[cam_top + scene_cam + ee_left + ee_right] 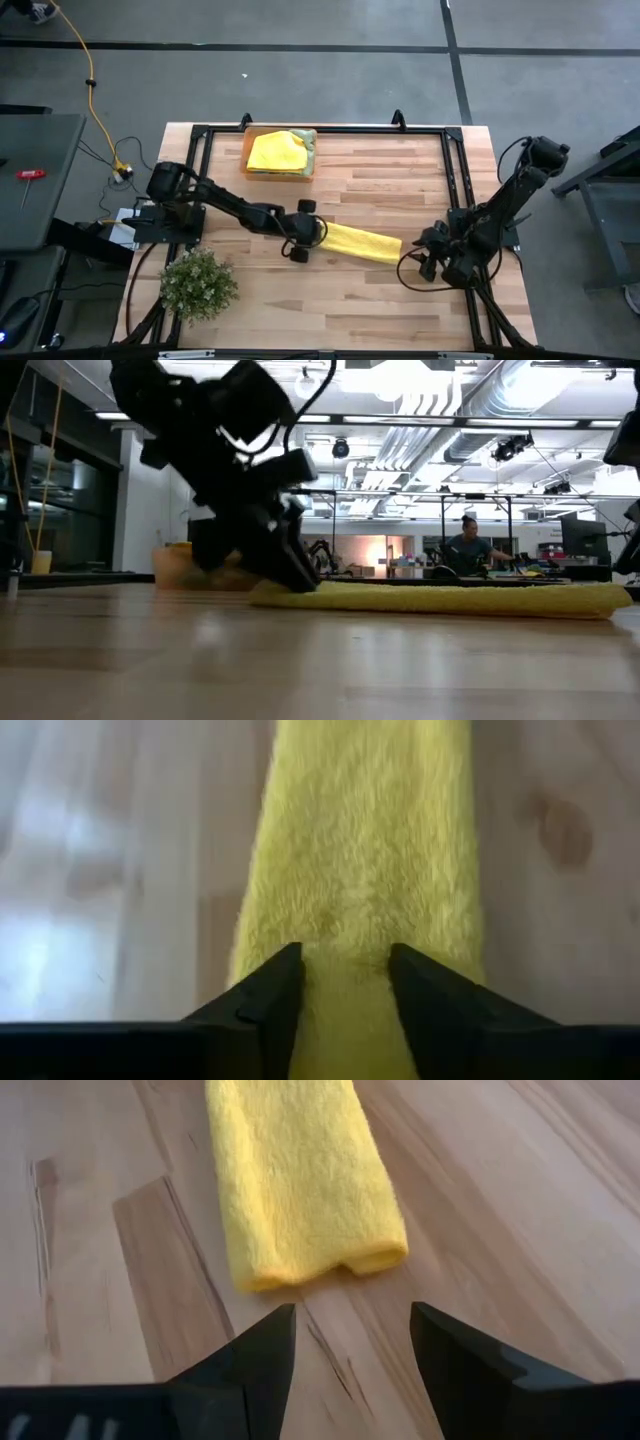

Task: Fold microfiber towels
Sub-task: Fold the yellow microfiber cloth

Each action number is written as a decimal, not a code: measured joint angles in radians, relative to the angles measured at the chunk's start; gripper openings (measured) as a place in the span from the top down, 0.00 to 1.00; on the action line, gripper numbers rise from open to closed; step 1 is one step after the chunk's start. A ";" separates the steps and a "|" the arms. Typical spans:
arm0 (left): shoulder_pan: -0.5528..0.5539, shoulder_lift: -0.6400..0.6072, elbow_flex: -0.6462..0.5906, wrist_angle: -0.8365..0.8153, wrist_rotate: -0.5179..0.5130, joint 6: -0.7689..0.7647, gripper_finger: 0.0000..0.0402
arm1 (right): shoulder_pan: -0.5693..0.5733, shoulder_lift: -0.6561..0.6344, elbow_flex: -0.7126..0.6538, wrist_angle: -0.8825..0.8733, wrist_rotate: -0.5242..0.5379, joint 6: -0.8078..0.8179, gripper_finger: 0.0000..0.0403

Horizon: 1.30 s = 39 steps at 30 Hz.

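Observation:
A yellow microfiber towel (360,243) lies folded into a long narrow strip at the middle of the table, flat on the wood (450,598). My left gripper (305,243) is on its left end, slanting down (345,980), with cloth between its fingers. My right gripper (425,258) hovers open just off the strip's right end (350,1340); the towel's folded end (330,1265) lies in front of its fingertips, apart from them. Another yellow towel (275,150) lies folded on the orange tray (312,172), over a light green one (303,136). My left gripper has both fingertips (275,985) sunk into the top of the strip near its left end (345,945), within the strip's width. The cloth between them puckers slightly. The fingers slant down from the table's left and point along the strip, which lies flat on the table.
A small bushy plant (198,285) stands at the near left corner. The orange tray sits at the far edge, left of centre. A black frame (455,160) runs round the tabletop. A person (468,550) sits far off in the room behind.

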 joint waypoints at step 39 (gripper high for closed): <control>-0.133 0.039 -0.084 0.016 -0.405 -0.446 0.76 | -0.764 -0.024 0.000 0.206 -0.373 -0.256 0.37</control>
